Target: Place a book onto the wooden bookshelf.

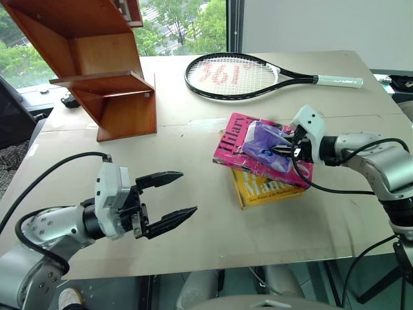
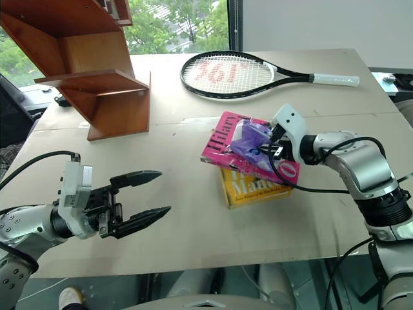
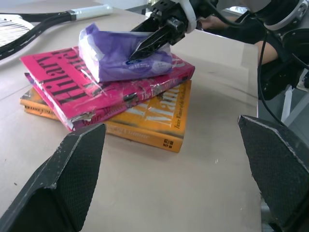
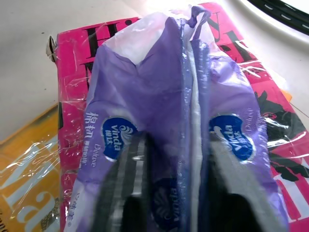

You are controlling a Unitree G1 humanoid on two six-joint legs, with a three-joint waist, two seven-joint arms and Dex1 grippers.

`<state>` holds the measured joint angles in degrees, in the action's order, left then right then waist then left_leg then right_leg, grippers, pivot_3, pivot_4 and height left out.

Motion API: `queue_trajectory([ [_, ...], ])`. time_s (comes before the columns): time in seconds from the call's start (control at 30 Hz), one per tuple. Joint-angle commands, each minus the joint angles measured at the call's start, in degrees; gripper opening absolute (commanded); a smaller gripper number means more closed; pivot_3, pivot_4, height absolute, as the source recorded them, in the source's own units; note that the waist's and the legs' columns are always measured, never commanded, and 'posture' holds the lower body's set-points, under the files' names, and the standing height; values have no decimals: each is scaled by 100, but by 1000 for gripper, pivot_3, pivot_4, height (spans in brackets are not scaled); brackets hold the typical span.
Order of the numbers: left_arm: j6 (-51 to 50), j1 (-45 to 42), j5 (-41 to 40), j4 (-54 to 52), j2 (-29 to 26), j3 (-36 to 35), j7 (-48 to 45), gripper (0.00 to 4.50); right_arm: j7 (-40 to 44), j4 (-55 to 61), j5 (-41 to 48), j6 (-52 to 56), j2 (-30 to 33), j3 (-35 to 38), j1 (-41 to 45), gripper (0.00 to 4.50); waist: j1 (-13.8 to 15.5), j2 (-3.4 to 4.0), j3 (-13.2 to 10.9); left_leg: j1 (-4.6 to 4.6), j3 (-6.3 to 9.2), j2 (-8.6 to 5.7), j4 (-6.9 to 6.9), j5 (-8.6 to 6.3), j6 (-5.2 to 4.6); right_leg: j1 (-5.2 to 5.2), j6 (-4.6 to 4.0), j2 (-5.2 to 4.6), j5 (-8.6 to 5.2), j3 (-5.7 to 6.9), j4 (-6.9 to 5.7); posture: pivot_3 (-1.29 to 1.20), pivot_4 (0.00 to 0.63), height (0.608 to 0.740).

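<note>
The right pincer [image 1: 286, 150] pinches a crinkly purple tissue pack [image 1: 266, 146] atop the glossy pink book [image 1: 255, 150] (stacked on a yellow paperback [image 1: 268, 187]) mid-surface; the left pincer [image 1: 169, 199] gapes empty near the front edge; the angular wooden bookshelf [image 1: 97, 61] occupies the far left corner.

Glossy pink book [image 1: 240, 146], crinkly plastic tissue pack [image 1: 266, 143], polished wooden bookshelf [image 1: 110, 77].

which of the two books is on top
The pink book lies on top, skewed across the yellow book, with the purple tissue pack resting on it.
</note>
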<state>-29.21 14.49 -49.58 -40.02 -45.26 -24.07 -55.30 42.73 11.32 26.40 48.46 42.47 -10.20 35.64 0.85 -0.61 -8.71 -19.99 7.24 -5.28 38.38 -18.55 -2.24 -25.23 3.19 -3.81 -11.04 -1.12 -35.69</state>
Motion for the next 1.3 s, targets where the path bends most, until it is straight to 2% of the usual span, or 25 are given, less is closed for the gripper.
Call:
queue_trajectory([
  [0.03, 85, -168, -130, -202, 27, 85, 69, 4500, -223, 250, 274, 170, -30, 904, -230, 72, 11, 0, 0, 0, 3, 0, 1, 0, 0, 1, 0, 0, 0, 3, 0, 0, 150, 740],
  [0.23, 14, -695, -254, -79, 7, 422, 71, 4500, -712, 795, 683, 698, 304, 2733, -968, 72, 0, 5, -3, -5, 6, -4, 0, 0, 0, -3, 0, -4, 0, 3, 0, 0, 150, 740],
  [0.37, -17, -1162, -283, 76, 47, 790, 14, 4500, -838, 633, 358, 814, 863, 3649, -1757, 72, 24, 7, -3, -5, 4, -3, -2, 0, 0, -4, 0, -2, 0, 2, -1, 0, 150, 740],
  [0.57, 14, -1575, -161, 254, 145, 1224, -3, 4500, -1330, -667, -344, 114, 552, 3086, -1793, 72, -127, 9, -1, 16, -33, -1, 0, 0, -1, 3, 1, 1, 1, -30, -14, 0, 150, 740],
  [0.63, 29, -1615, -118, 267, 152, 1302, -17, 4500, -1091, -1246, -606, -394, 560, 2782, -1816, 72, -162, 11, -2, 23, -39, 3, 0, 1, -1, 3, 0, 7, 2, -35, -19, 0, 150, 740],
  [0.73, 28, -1594, -119, 271, 125, 1289, -49, 4500, -668, -1429, -508, -651, 740, 2914, -1916, 838, -155, 22, -9, 19, -42, 3, 0, 0, -1, -1, 0, 7, 2, -38, -19, 0, 150, 740],
  [0.77, 24, -1563, -126, 268, 109, 1259, -64, 4500, -572, -1299, -513, -695, 883, 3012, -2007, 1216, -150, 27, -12, 17, -41, 3, 0, 0, -2, -3, 0, 7, 2, -38, -18, 0, 150, 740],
  [0.83, 18, -1471, -131, 262, 68, 1176, -96, 4500, -300, -867, -451, -762, 1211, 3340, -2239, 2196, -124, 36, -16, 13, -40, 3, -2, 0, -2, -6, 0, 5, 2, -37, -16, 0, 150, 740],
  [0.9, 45, -1312, -90, 262, 26, 1073, -133, 4500, 139, -164, 282, -236, 1397, 3874, -2312, 3126, -108, 40, -18, 2, -34, 3, -3, -1, -3, -14, 0, 3, 2, -33, -13, 0, 150, 740],
  [0.97, 101, -1140, -44, 251, -5, 990, -165, 4500, 513, 430, 676, 58, 1621, 4043, -2476, 3126, -115, 51, -21, -1, -34, 4, -4, -1, -3, -17, 0, 4, 2, -35, -13, 0, 150, 740],
  [1.0, 123, -1087, -33, 257, -9, 960, -166, 4500, 509, 576, 719, 90, 1635, 3994, -2495, 2982, -122, 47, -19, 2, -35, 6, -6, -1, -3, -16, 0, 6, 2, -36, -14, 0, 150, 740],
  [1.07, 145, -989, -5, 256, 7, 892, -138, 4500, 242, 716, 833, 272, 1474, 3789, -2322, 2235, -138, 13, -7, 7, -33, 18, -5, -2, -3, -9, 0, 15, 2, -31, -13, 0, 150, 740],
  [1.1, 152, -959, 4, 258, 13, 866, -135, 4500, 135, 763, 863, 346, 1411, 3713, -2257, 1670, -136, 9, -7, 19, -32, 23, -4, -2, -2, 5, -1, 19, 2, -29, -10, 0, 150, 740],
  [1.17, 150, -876, -33, 243, 47, 747, -52, 4500, 139, 969, 420, 10, 1496, 3088, -2435, 596, -109, 9, -8, 18, -37, 15, 4, -2, -4, 10, 0, 11, 2, -31, -8, 0, 150, 740],
  [1.2, 147, -804, -67, 207, 43, 669, -41, 4500, 66, 1026, 315, -39, 1418, 2823, -2444, 223, -99, 9, -8, 18, -37, 13, 5, -2, -5, 10, 0, 9, 2, -30, -8, 0, 150, 740],
  [1.23, 163, -710, -108, 169, 26, 559, -83, 4500, 30, 1048, 177, -133, 1352, 2523, -2449, 75, -96, 9, -8, 18, -37, 12, 5, -2, -5, 10, 0, 9, 2, -29, -7, 0, 150, 740],
  [1.3, 138, -513, -236, 91, -23, 339, -172, 4500, -9, 930, -31, -277, 1204, 2069, -2400, 75, -96, 9, -8, 18, -35, 13, 6, -2, -5, 8, 0, 10, 2, -27, -8, 0, 150, 740],
])
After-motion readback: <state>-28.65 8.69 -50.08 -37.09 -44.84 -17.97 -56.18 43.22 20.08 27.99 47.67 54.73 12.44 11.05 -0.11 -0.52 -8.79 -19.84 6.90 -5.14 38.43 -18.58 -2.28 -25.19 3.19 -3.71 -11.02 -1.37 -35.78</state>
